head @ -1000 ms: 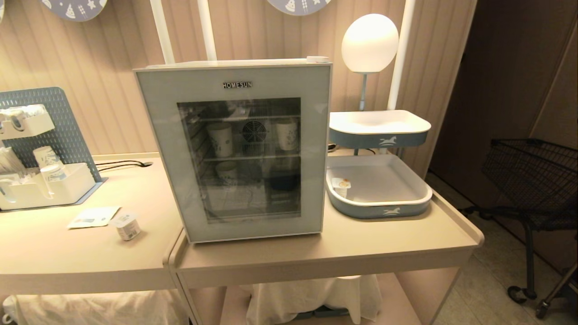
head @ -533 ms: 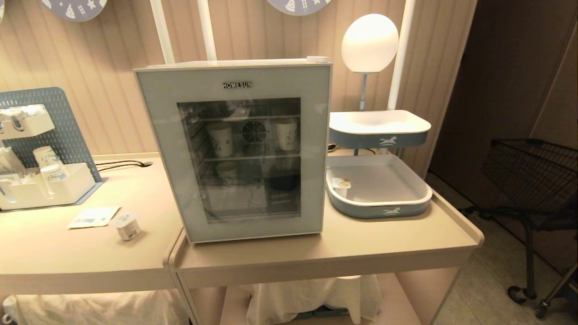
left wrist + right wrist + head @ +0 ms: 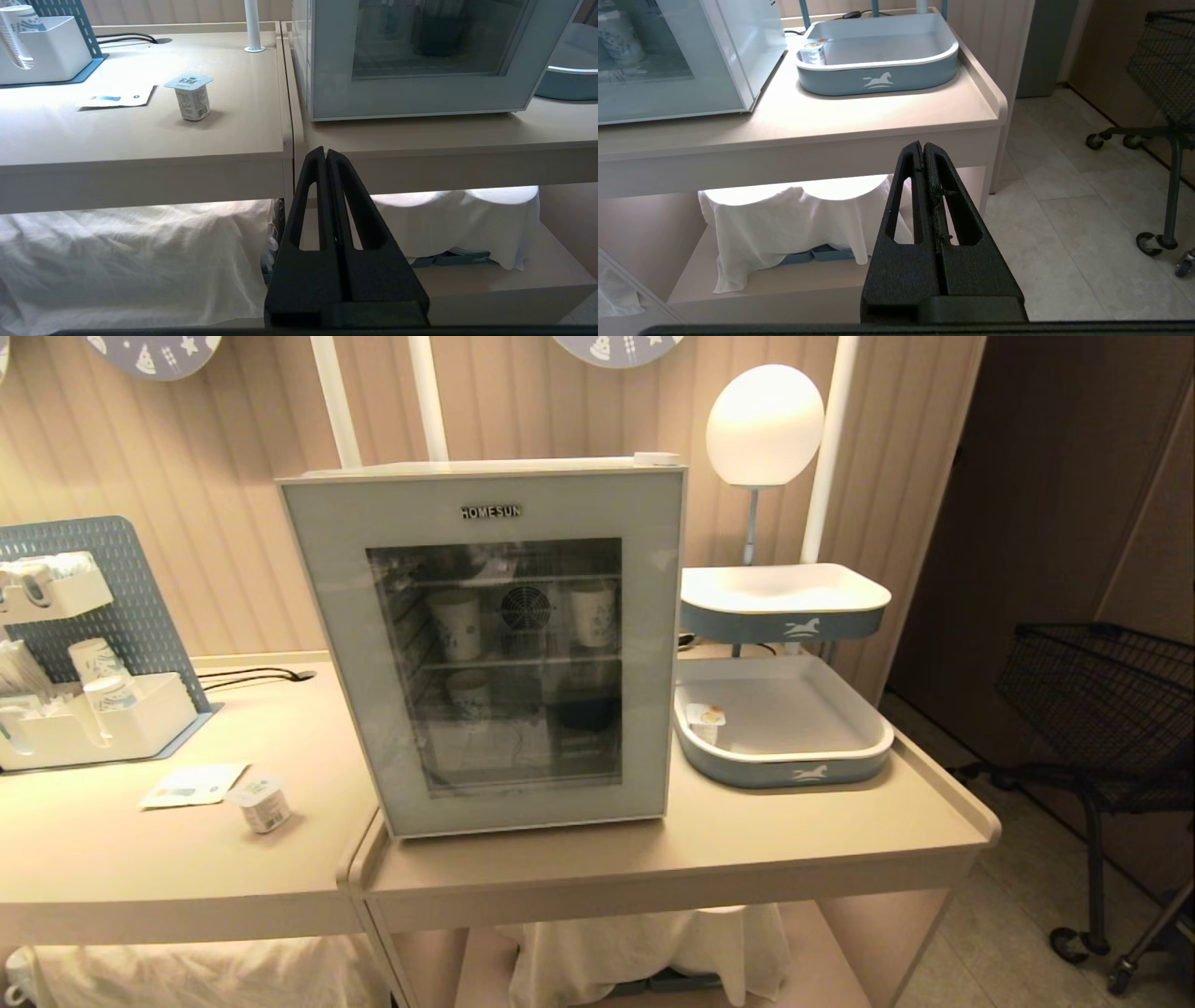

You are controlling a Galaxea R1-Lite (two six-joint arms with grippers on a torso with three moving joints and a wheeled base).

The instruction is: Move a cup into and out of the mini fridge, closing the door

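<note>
Desk (image 3: 653,859) in two abutting sections, a seam between them. Mini fridge (image 3: 485,644) stands upright on the right-hand section at its left edge, front facing the robot; the door (image 3: 327,644) is fully closed, with taller paper cups (image 3: 455,623) dimly visible on the wire shelves behind the glass. Lower blue tray (image 3: 794,770) sits just beside the fridge on its right, with a small lidded tub (image 3: 707,721) in its near-left corner. The cup (image 3: 261,803) stands upright on the left section, lid up, near the fridge's lower left corner but apart from it, just beside a flat paper packet (image 3: 194,784). Both arms hang below desk height, outside the head view. Left gripper (image 3: 325,154) is closed tight on nothing, tips level with the desk's front edge at the seam; the cup lies up and leftward of it, across the desk top. Right gripper (image 3: 923,148) likewise pressed closed and empty, below the right section's edge, well apart from the cup. Judgement: the left arm is nearer the cup; the door must open first.
</note>
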